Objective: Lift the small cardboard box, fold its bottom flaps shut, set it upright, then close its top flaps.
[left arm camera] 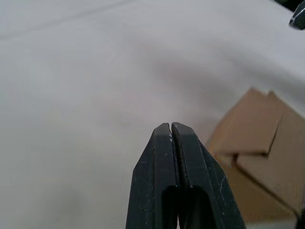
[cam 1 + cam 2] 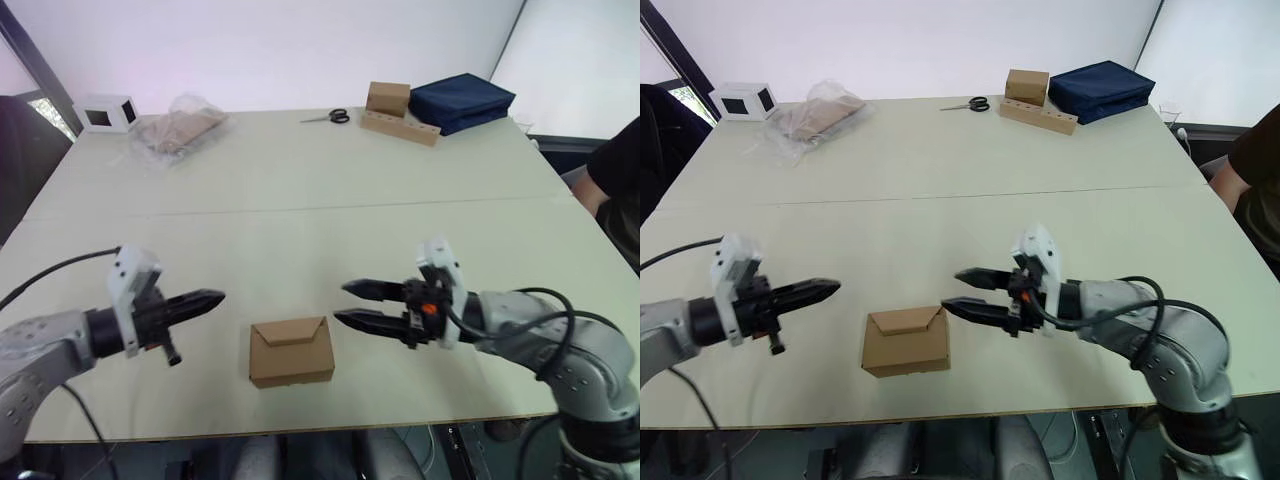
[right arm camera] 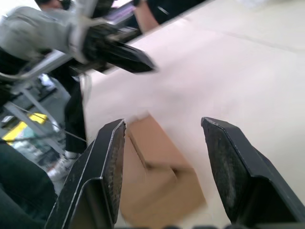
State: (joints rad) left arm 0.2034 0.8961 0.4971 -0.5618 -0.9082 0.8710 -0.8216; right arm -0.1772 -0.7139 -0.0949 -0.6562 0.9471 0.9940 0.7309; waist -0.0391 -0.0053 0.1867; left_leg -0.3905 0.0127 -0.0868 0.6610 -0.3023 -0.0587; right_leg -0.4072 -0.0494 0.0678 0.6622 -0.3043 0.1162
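Note:
The small cardboard box (image 2: 291, 350) lies on the table (image 2: 300, 230) near its front edge, between my two grippers. Flaps on its upward face (image 1: 257, 152) are folded flat; I cannot tell whether they are the top flaps or the bottom flaps. My left gripper (image 2: 215, 298) is shut, empty, and hovers just left of the box, pointing at it. My right gripper (image 2: 342, 303) is open, its fingers one above the other, close to the box's right top corner and not touching it. In the right wrist view the box (image 3: 159, 181) lies beyond the open fingers (image 3: 112, 157).
At the table's far side are a white box with a dark window (image 2: 105, 112), a plastic bag of cardboard (image 2: 180, 128), scissors (image 2: 328, 117), a brown box (image 2: 388, 98) on a holed strip (image 2: 400, 127) and a navy bag (image 2: 460, 100). A person's arm (image 2: 615, 170) shows at the right edge.

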